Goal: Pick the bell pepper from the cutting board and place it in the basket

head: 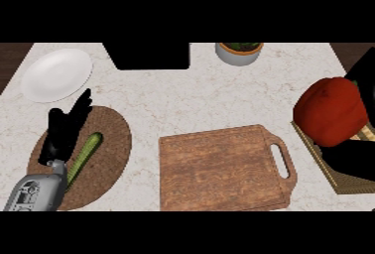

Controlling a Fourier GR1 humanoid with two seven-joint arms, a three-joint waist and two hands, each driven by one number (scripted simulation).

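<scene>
Red bell pepper (331, 111) stands long axis vertical in view over the basket (338, 178); left hand (67, 124) open, right hand's state untellable.

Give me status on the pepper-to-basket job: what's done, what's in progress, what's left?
Done: the cutting board is bare, so the pick is complete. In hand: the red bell pepper sits up at the view's right over the basket; the right hand carrying it is hidden. Left: lower and release it; whether it already rests inside is unclear. The left hand rests open over the round mat.
</scene>
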